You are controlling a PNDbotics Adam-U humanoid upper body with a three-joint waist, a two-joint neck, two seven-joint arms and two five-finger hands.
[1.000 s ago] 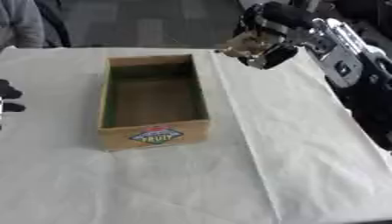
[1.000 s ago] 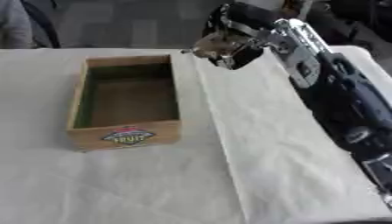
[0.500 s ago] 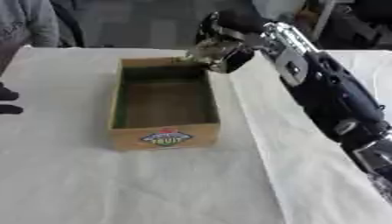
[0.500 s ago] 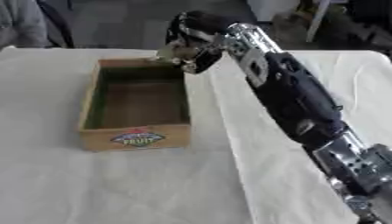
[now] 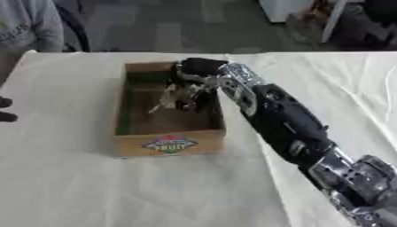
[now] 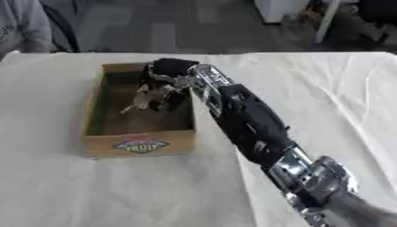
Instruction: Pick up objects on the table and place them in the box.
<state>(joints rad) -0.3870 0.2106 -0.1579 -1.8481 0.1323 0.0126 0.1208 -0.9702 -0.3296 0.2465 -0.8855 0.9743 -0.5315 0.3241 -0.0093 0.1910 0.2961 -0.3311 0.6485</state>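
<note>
Your box sits on the table, left of centre. Your right arm comes in from the lower right and crosses the box's right wall, so your right hand is inside the box, over its far half. Your left hand shows at the left edge, well apart from the box

The robot's right arm, black with silver joints, comes in from the lower right corner and stretches diagonally up and to the left, its silver elbow joint low in the view. Its wrist bends down at the far end, and the right hand hangs palm-down with its fingers curled. The left hand shows only as dark fingertips at the left edge.
</note>
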